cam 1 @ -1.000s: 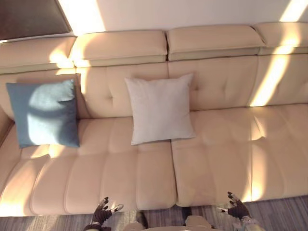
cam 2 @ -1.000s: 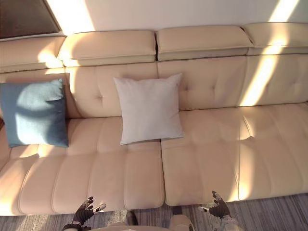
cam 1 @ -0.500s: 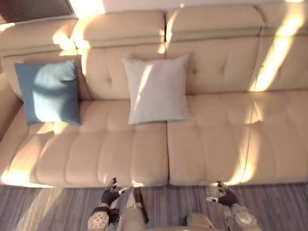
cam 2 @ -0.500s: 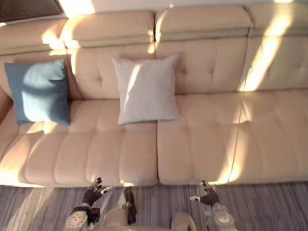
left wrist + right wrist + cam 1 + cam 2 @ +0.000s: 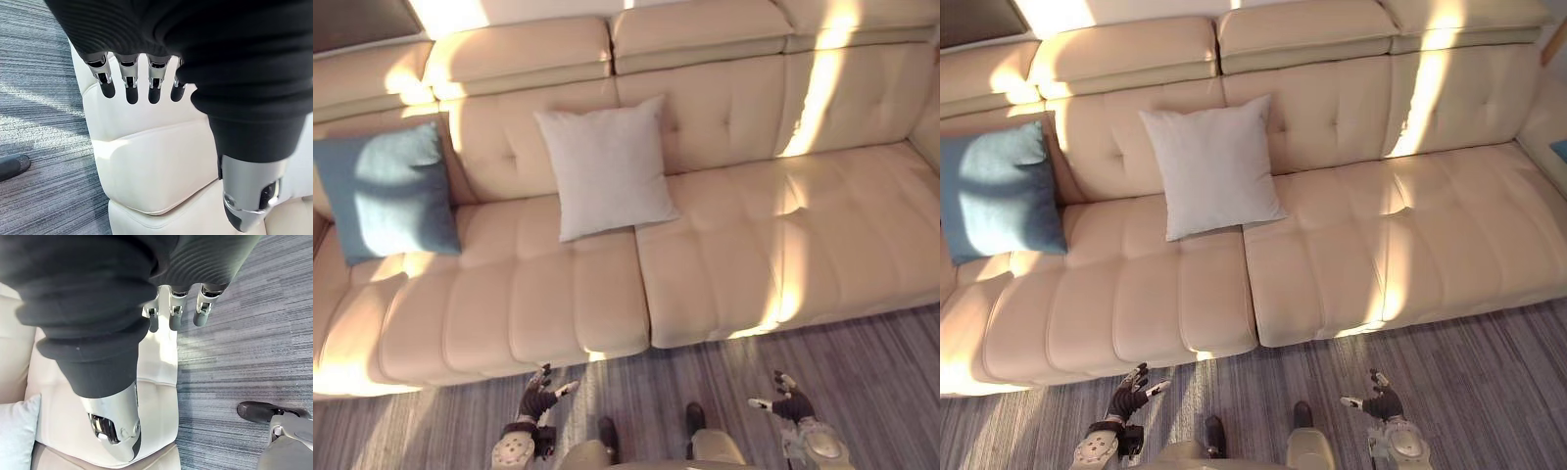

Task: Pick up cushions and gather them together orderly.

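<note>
Nothing is getting gathered yet. The blue cushion is leaning at the far left of the sofa. The white cushion is leaning on the backrest nearer the middle, well apart from it. The left robot hand and right robot hand are hanging over the floor near the sofa front, fingers relaxed and open, holding nothing.
</note>
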